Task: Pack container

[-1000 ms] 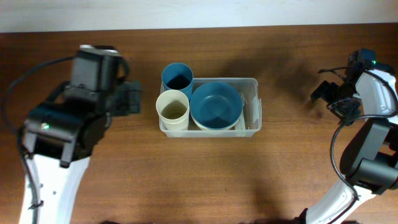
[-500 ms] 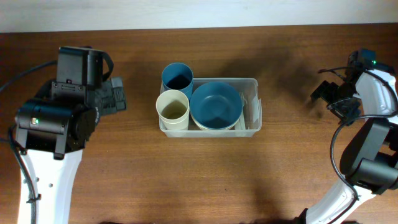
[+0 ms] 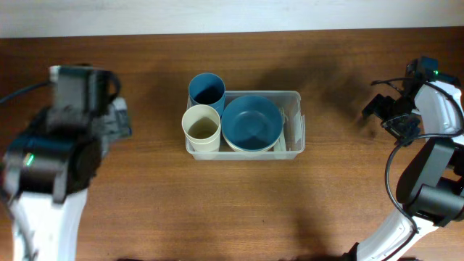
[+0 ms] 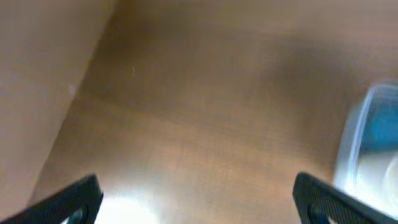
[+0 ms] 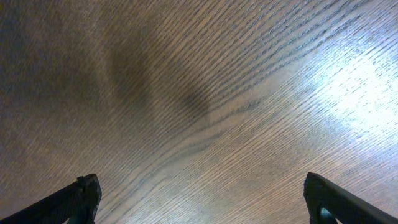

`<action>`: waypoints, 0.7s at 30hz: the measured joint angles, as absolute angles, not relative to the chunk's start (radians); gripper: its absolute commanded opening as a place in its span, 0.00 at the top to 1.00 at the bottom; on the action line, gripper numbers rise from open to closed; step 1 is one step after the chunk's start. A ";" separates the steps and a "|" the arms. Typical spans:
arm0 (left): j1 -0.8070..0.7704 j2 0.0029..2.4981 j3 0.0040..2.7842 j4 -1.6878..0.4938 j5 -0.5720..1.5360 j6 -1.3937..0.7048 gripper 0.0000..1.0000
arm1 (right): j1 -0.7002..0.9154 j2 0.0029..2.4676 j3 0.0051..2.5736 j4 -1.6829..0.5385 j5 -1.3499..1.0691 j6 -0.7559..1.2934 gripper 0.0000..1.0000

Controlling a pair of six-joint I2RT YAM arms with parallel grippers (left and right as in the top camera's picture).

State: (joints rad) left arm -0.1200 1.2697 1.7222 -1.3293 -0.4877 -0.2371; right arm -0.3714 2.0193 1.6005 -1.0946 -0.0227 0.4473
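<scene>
Overhead: the container (image 3: 299, 141) sits mid-table (image 3: 326, 203), nearer the far edge, holding a blue bowl (image 3: 251, 122) and two cups (image 3: 201, 127). The left gripper (image 3: 119, 119) and right gripper (image 3: 377, 109) are well apart from it, toward the table's side edges.
Left wrist: fingers (image 4: 68, 199) spread wide, holding nothing.
Right wrist: fingers (image 5: 74, 199) likewise wide and empty.

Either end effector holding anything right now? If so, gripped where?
Nothing held. The left end effector and right end effector are both open, only table showing between the jaws; the container sits apart from both.
</scene>
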 measured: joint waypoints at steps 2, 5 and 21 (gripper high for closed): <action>-0.079 1.183 1.666 -1.219 -0.463 -0.236 0.00 | -0.371 2.019 1.600 -1.095 -0.022 0.447 0.01; -0.018 0.992 1.510 -0.984 -0.384 -0.234 0.00 | -0.371 2.019 1.600 -1.094 -0.023 0.447 0.01; 0.028 0.311 0.396 0.004 0.048 -0.077 0.00 | -0.371 2.019 1.600 -1.094 -0.023 0.447 0.01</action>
